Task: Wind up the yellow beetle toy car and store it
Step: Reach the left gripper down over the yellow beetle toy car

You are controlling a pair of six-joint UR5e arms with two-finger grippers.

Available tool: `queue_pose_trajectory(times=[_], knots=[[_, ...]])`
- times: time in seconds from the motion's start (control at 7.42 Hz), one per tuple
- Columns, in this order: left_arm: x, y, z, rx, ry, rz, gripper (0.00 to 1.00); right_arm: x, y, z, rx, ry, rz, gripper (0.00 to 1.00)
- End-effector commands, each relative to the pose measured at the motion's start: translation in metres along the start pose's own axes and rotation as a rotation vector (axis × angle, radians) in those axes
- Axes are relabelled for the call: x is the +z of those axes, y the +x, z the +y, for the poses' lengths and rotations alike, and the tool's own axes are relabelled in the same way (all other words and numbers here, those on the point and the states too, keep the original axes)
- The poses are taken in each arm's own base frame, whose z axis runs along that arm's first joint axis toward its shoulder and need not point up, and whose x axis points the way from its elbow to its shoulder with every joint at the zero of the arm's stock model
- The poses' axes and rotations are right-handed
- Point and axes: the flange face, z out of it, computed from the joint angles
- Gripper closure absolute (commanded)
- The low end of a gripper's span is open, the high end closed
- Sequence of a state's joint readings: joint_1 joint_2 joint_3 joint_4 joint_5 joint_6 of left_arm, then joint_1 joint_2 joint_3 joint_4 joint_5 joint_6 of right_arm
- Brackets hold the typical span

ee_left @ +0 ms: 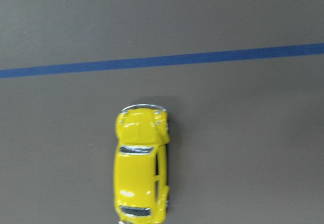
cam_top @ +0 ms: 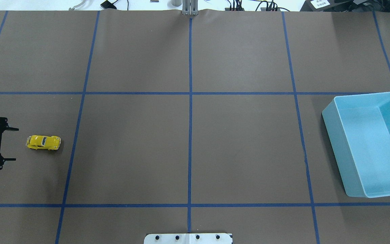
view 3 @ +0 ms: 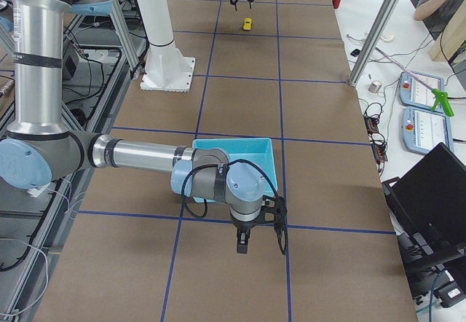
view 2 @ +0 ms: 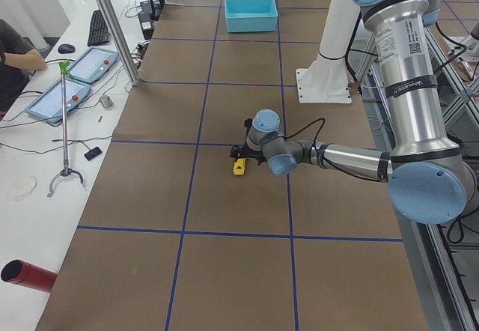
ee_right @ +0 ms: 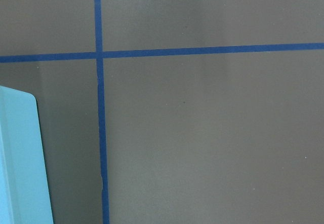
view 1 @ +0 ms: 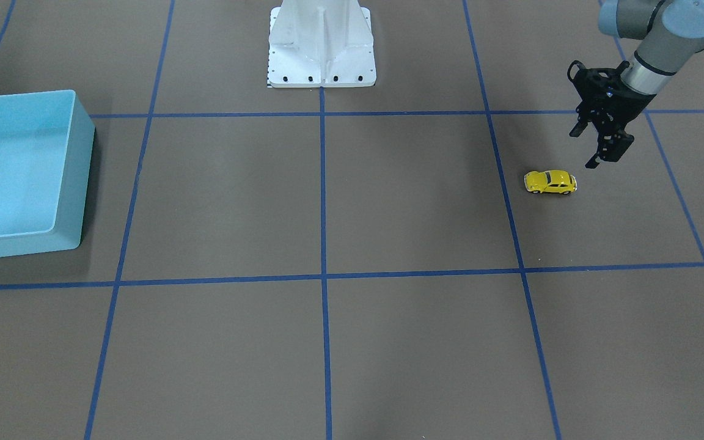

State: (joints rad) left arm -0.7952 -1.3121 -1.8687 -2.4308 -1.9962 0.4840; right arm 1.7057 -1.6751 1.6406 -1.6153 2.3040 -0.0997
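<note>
Here, the left gripper point(view 1: 585, 146) was held with jaws spread wide and empty, just beside the yellow beetle toy car point(view 1: 550, 182), which was stood on the table point(view 1: 388, 201), well apart from the bin point(view 1: 77, 159). It was judged light, hard and slick; its flanks should be pinched.

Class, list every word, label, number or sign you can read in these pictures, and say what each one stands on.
No text can be read clearly.
Sticker and lettering on the left arm, along its silver link: too small to read.
Dark print on the white card beyond the table's far edge: blurred.
The yellow beetle toy car and light blue bin: no lettering visible.
</note>
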Motion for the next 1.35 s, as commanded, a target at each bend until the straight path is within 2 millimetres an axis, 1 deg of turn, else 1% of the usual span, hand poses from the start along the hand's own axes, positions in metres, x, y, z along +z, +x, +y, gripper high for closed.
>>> queue_pose_trajectory(times=[0.0,0.13,0.27,0.4,0.67,0.94,1.21], knots=[[0.009,-0.022,-0.023,0.000,0.028,-0.015,0.01,0.000,-0.001,0.000,-0.002,0.000,0.000,0.00],[0.011,-0.021,-0.025,0.000,0.023,-0.004,0.01,0.000,-0.001,0.000,-0.002,0.000,0.000,0.00],[0.020,-0.015,-0.036,0.013,0.033,0.033,0.01,0.000,0.000,0.000,0.000,0.000,0.002,0.00],[0.024,-0.010,-0.037,0.010,0.035,0.074,0.01,0.001,0.000,0.000,-0.001,-0.002,0.001,0.00],[0.030,-0.007,-0.032,0.001,0.028,0.112,0.01,0.001,0.000,0.000,-0.001,-0.002,0.001,0.00],[0.039,-0.010,-0.023,0.059,-0.035,0.140,0.01,0.001,0.000,0.000,-0.001,-0.002,0.001,0.00],[0.039,-0.013,-0.023,0.059,-0.040,0.136,0.01,0.000,0.000,0.000,0.001,-0.001,0.001,0.00]])
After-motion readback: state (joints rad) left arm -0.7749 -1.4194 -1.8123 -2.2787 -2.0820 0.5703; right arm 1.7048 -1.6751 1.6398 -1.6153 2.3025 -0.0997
